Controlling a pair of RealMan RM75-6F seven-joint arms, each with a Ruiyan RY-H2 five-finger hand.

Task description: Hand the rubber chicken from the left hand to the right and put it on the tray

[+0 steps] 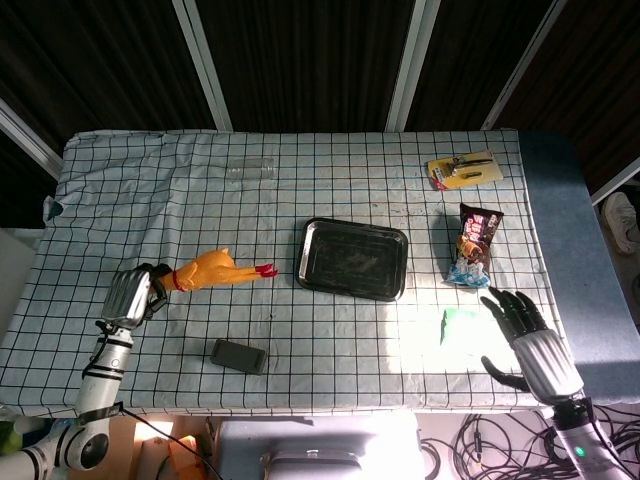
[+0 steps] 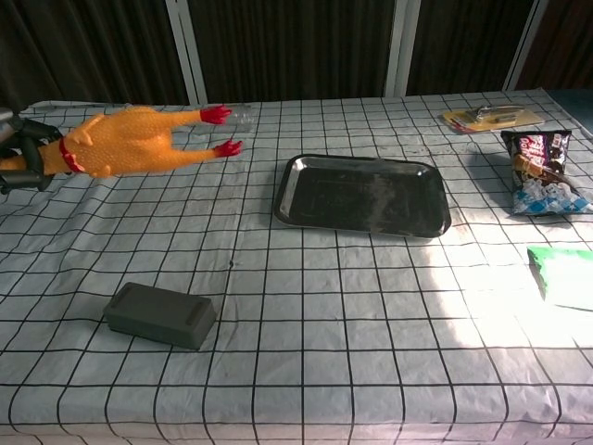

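While the left hand (image 1: 128,296) grips the rubber chicken (image 1: 212,270) by its head end (feet point at the tray (image 1: 352,259)), it hangs above the tabletop (image 1: 300,200). Right hand (image 1: 530,338) is empty, fingers spread.

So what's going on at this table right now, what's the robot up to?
The robot's left hand grips a rubber chicken by its head end and holds it in the air, feet pointing toward the black tray in the middle of the checked tablecloth. The right hand is open near the table's right front, holding nothing, so the handover hasn't happened. The tray is empty.
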